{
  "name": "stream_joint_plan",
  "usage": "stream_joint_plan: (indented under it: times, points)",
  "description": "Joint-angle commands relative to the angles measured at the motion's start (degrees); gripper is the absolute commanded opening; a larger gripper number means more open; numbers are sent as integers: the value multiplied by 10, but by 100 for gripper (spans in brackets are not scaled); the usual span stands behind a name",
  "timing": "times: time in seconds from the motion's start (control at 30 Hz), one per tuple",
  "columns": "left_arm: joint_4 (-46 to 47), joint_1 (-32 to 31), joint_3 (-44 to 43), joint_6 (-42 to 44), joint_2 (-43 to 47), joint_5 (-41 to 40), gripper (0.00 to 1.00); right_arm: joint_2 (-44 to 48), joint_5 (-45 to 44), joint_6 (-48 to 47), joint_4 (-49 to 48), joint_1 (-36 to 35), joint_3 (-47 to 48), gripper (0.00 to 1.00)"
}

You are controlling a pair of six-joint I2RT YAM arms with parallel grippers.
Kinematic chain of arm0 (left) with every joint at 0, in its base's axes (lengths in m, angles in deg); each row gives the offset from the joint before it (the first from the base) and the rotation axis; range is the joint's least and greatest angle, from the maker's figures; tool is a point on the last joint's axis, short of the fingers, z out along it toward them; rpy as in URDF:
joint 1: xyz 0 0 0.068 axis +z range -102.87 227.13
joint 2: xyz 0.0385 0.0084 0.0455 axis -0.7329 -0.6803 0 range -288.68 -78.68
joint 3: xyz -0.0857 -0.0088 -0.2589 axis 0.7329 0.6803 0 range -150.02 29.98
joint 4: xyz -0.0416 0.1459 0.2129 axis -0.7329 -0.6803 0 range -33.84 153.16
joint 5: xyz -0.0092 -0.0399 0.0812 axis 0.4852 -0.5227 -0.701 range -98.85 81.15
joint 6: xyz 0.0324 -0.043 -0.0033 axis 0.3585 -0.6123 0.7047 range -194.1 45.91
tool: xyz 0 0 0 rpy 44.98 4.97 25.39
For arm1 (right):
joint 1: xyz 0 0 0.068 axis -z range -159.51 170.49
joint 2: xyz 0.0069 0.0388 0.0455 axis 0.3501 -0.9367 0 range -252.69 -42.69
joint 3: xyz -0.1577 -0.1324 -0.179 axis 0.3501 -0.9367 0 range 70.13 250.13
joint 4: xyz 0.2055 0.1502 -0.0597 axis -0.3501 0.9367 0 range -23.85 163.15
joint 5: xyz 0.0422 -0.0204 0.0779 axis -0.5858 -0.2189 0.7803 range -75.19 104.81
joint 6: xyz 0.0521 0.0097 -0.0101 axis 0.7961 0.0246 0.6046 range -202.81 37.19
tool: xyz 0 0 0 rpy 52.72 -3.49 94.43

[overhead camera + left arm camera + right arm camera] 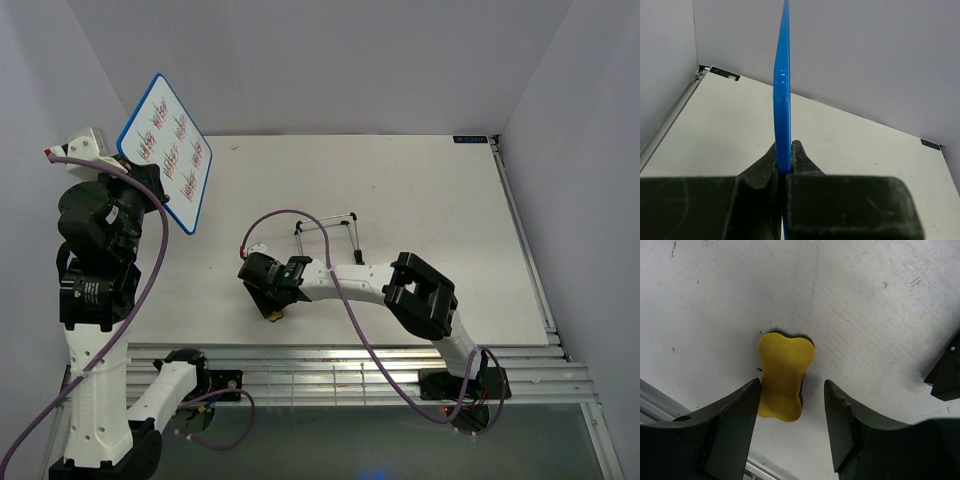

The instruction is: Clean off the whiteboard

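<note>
The whiteboard (pixel 167 150), white with a blue frame and rows of red-black scribbles, is held up in the air at the far left, tilted. My left gripper (pixel 150 185) is shut on its lower edge; in the left wrist view the blue frame (pixel 781 95) stands edge-on between the closed jaws of that gripper (pixel 784 150). The yellow eraser (pixel 784 376) lies on the table. My right gripper (pixel 792 390) is open just above it, its left finger at the eraser's side, the right finger apart. In the top view the eraser (pixel 273 316) peeks out under the right gripper (pixel 270 300).
The black wire stand (pixel 330 235) sits on the table behind the right arm, apart from the board. The metal rail strip (pixel 330 365) runs along the near table edge. White walls enclose the table on the left, back and right.
</note>
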Motion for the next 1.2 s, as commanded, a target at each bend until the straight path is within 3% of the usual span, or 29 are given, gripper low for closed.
stream_joint_plan:
  times: [0.0,0.4,0.47,0.73,0.77,0.87,1.0,1.17]
  points:
    - [53,0,-2,8,18,7,0,-11,-7,4,3,-8,27,59]
    - [56,0,29,19,25,32,0,-33,-32,10,14,-19,50,57]
    - [56,0,30,21,27,33,0,-37,-33,12,17,-18,50,51]
    - [57,0,37,27,30,33,0,-39,-34,14,18,-19,49,44]
    - [57,0,37,28,30,33,0,-37,-34,13,18,-19,49,38]
    - [56,0,41,30,31,35,0,-25,-36,12,22,-19,44,35]
    - [49,0,35,26,26,59,0,73,-62,10,22,-18,2,33]
    - [43,-1,9,-5,2,176,0,260,-113,10,19,7,-144,33]
